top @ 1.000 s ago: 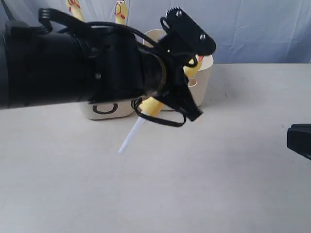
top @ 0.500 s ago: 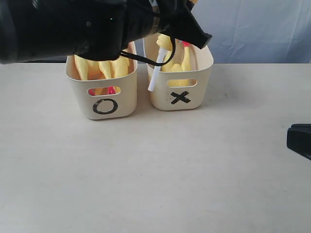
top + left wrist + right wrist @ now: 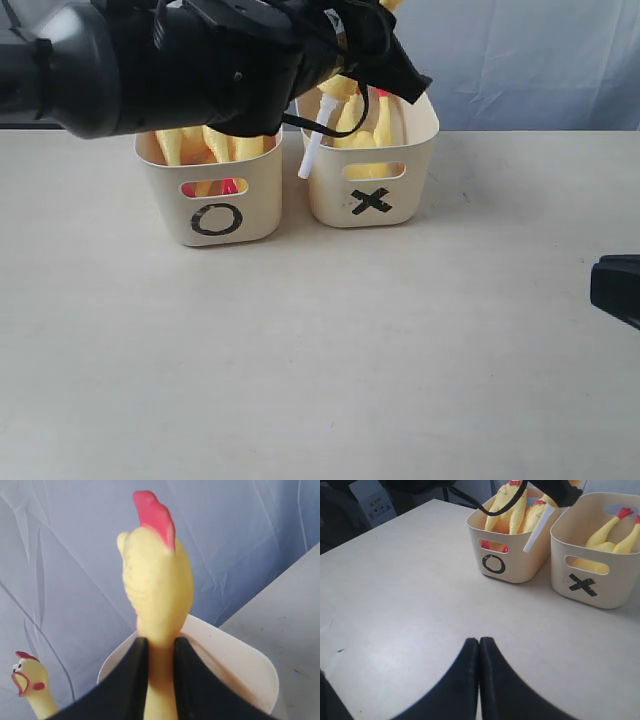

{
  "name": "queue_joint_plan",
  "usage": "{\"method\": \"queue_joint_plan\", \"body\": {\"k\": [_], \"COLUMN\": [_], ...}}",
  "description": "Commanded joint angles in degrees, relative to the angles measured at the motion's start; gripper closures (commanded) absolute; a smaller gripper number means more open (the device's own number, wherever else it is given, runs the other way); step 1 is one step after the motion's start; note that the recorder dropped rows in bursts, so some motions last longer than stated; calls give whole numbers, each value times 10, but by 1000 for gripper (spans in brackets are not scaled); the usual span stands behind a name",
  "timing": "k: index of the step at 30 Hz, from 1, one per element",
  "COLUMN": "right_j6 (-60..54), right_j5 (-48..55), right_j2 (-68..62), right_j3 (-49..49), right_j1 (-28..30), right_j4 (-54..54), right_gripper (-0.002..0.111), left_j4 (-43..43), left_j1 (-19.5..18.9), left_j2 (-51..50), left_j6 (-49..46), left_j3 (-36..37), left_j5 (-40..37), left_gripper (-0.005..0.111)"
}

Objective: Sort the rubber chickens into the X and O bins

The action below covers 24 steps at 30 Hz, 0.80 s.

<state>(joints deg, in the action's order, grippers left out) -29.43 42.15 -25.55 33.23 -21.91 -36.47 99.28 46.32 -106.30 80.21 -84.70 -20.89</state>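
The left fingers (image 3: 125, 685) are clamped on the neck of the head-and-neck chicken (image 3: 157, 580), one finger on each side. Its red comb points away from them. In the exterior view this one piece is held high above the X bin (image 3: 410, 200). Its single white stick (image 3: 312, 155) slants down in front of that bin's corner nearest the O bin (image 3: 160, 210); whether the stick touches either bin cannot be told.

The two cream bins stand side by side on the table (image 3: 400, 350), close but apart. Two long chickens (image 3: 509, 505) stand upright in the O bin. One yellow body (image 3: 600, 547) lies in the X bin, its two legs ending in red feet. The right fingers (image 3: 465, 680) are pressed together with nothing between them, well apart from the bins.
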Motion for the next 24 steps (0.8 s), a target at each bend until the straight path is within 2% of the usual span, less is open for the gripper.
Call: {"method": "queue_joint_plan", "body": {"k": [1,15,21,24], "right_j6": [-1,-1,-1,-1], "right_j5": [-7,-7,-7,-5], "right_j2": [3,3,3,3], "right_j3": [-2,-2,-2,-2], "right_j1": [2,2,2,2], "right_j4": [-2,-2,-2,-2], "right_gripper": [109,109,109,109], "left_j4": [7,7,7,-50], "left_j1": [-40,-212,-281,-315], "left_j2": [12,31,31,30], "left_j6": [7,16,15,-25], "left_j3": [-5,-5,-19,-34], "left_j5": [30,245,311,353], "left_gripper": [107,107,107,107]}}
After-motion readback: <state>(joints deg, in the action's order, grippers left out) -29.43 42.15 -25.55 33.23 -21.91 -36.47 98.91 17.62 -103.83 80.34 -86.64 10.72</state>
